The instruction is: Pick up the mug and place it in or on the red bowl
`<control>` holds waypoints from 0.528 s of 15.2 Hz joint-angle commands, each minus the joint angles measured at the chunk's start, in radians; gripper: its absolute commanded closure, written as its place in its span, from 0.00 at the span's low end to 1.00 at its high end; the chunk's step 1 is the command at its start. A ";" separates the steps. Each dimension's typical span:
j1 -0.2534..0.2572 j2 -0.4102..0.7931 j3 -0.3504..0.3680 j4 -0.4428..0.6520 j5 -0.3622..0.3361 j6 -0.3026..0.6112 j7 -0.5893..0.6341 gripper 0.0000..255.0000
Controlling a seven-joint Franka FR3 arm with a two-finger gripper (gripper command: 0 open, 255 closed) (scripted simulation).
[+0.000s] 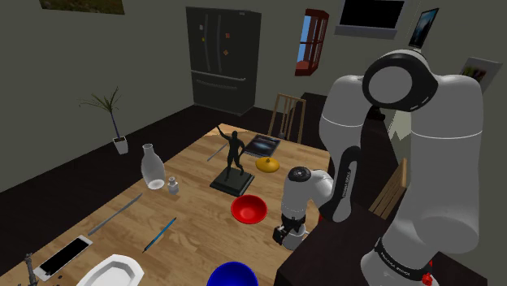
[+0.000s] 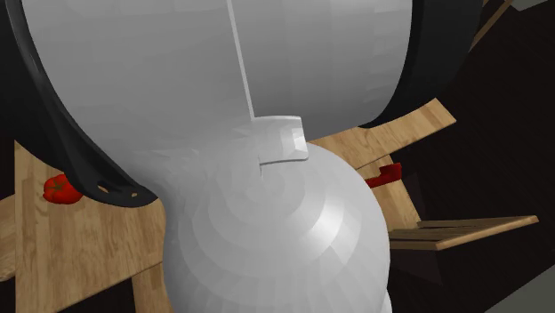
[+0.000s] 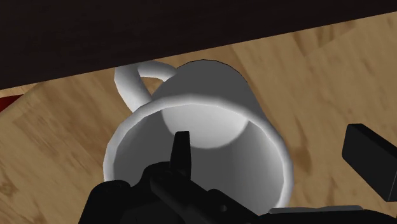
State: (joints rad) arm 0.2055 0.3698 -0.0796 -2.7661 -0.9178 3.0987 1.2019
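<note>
Smooth wht mug [image 3: 222, 130] w/ soft sheen, grained wood table [image 3: 63, 146], glossy red bowl [image 1: 249, 209]

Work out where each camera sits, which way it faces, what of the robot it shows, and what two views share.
Shoulder: beside the stand, looking down over the table; arm and gripper show.
Second exterior: close against the arm, facing it; arm shows.
Wrist: on the hand, looking into the mug; open fingers show.
Shared: shoulder and wrist both show table and gripper.
</note>
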 commanded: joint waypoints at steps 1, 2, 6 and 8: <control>0.001 0.001 -0.001 0.000 -0.001 0.000 0.001 0.00; 0.001 0.000 0.000 0.000 0.000 0.000 0.000 0.00; 0.001 0.000 0.000 0.000 0.000 0.000 0.000 1.00; 0.001 0.000 0.000 0.000 0.000 0.000 0.000 1.00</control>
State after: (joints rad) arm 0.2060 0.3702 -0.0801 -2.7659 -0.9181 3.0990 1.2024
